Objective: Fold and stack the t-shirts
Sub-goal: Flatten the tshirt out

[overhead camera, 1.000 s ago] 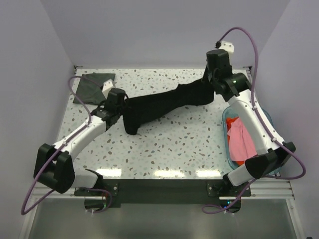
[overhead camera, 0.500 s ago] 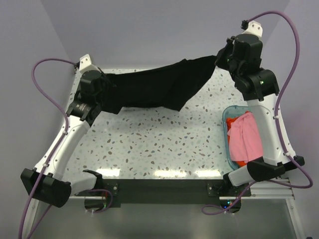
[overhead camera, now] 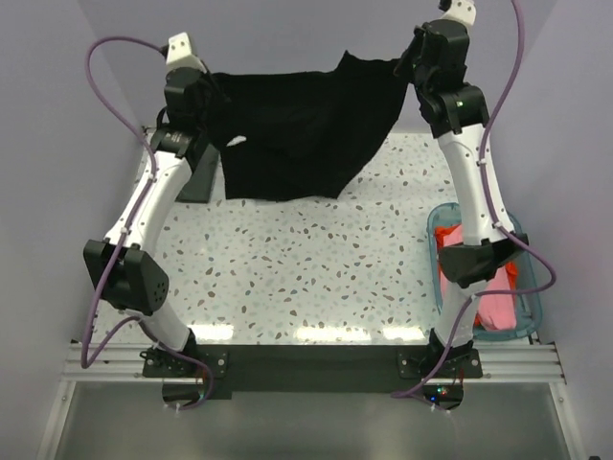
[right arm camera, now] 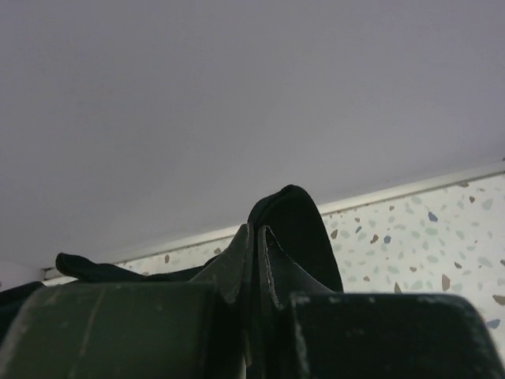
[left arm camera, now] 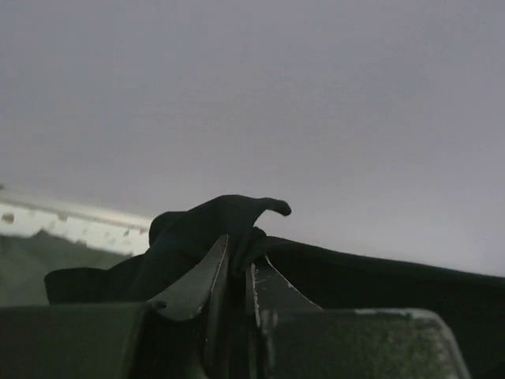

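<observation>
We count four shirts: one black shirt (overhead camera: pixel 306 134) at twelve o'clock, one grey (overhead camera: pixel 202 178) at ten, pink (overhead camera: pixel 502 308) and orange (overhead camera: pixel 446 237) at four; one bin (overhead camera: pixel 533 305)

Top view bright, even; glare strip along table (overhead camera: pixel 316 333) near edge; wrist views dim, foreground soft.

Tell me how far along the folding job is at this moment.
Done: one dark grey t-shirt lies folded at the far left. In hand: the left tool and right tool hold the black t-shirt spread in the air, unfolded. Left: the pink t-shirt and orange t-shirt sit in the basket.
</observation>
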`<state>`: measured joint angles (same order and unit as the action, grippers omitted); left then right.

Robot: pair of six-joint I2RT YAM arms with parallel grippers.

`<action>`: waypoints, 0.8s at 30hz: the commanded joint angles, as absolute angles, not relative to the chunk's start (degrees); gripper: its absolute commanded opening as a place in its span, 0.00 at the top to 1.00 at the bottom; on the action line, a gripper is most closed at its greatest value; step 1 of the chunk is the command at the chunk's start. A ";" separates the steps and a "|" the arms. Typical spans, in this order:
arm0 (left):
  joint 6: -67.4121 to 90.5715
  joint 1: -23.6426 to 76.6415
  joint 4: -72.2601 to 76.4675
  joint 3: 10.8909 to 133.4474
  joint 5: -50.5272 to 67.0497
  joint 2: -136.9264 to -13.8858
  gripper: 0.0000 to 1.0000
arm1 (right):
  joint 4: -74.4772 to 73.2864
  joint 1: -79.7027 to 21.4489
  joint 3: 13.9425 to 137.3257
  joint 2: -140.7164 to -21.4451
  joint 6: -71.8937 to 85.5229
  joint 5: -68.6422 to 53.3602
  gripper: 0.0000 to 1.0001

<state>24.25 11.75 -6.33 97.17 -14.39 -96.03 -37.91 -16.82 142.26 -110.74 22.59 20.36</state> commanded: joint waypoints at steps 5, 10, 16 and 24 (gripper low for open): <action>18.37 11.16 2.28 103.57 -11.95 -89.57 1.00 | -25.31 -16.35 135.66 -94.15 19.07 22.41 1.00; 22.93 11.16 1.94 88.98 -13.10 -81.66 1.00 | -26.98 -16.43 113.34 -81.94 23.81 21.89 1.00; 38.65 11.25 -2.37 58.05 -11.69 -69.89 0.46 | -23.74 -16.52 65.80 -63.56 34.09 12.59 1.00; 49.56 11.34 -6.68 29.10 -10.81 -61.61 0.33 | -23.64 -16.44 42.36 -62.57 36.57 10.46 1.00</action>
<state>42.98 11.64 -6.90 31.42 -10.48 -65.52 -27.18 -16.49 39.55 -65.08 34.57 10.68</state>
